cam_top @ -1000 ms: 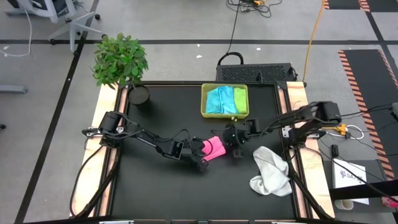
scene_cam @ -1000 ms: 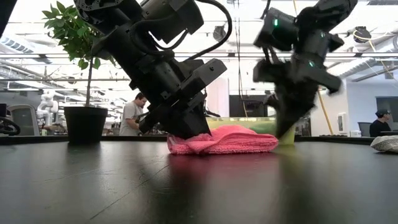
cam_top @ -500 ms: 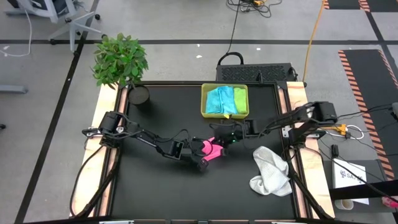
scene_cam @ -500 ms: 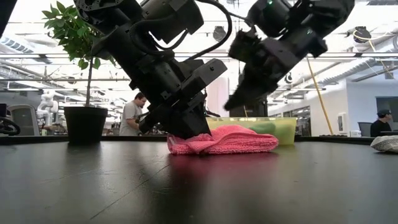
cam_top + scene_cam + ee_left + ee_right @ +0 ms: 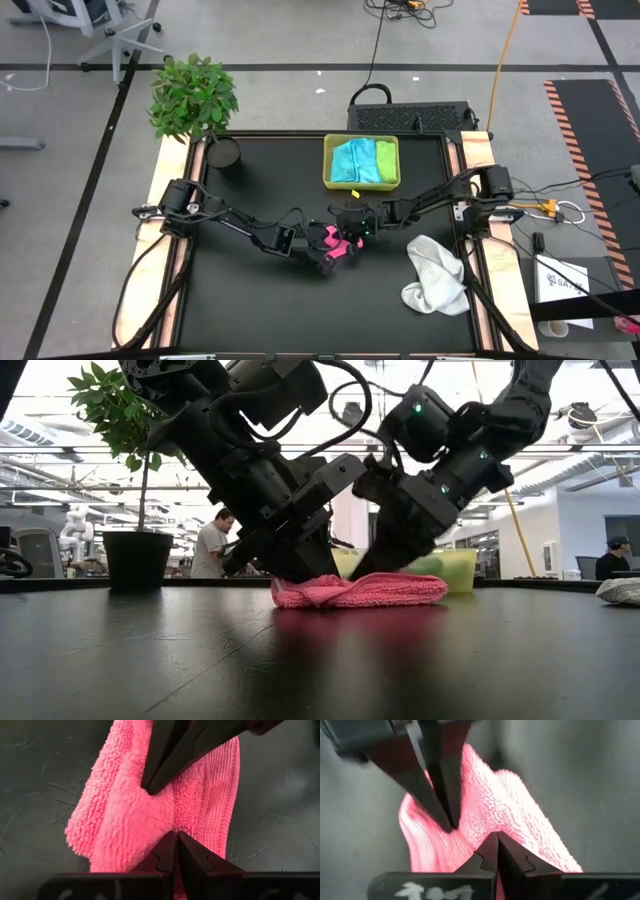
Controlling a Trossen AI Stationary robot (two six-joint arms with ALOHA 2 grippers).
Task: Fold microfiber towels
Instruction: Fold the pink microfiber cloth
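Now both grippers press closed fingertips onto the folded fluffy pink microfiber towel [image 5: 341,240] at the black table's [image 5: 240,310] centre: left gripper [image 5: 327,251] and right gripper [image 5: 349,232] meet tip to tip, neither visibly pinching cloth. Crumpled white towel [image 5: 436,274] lies nearby at the table's right edge; blue and green towels [image 5: 362,160] sit in the yellow-green plastic tray [image 5: 329,165].

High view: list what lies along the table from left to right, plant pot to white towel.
Plant pot → left gripper → pink towel → right gripper → white towel. Tray left out: it overlaps them in this order.
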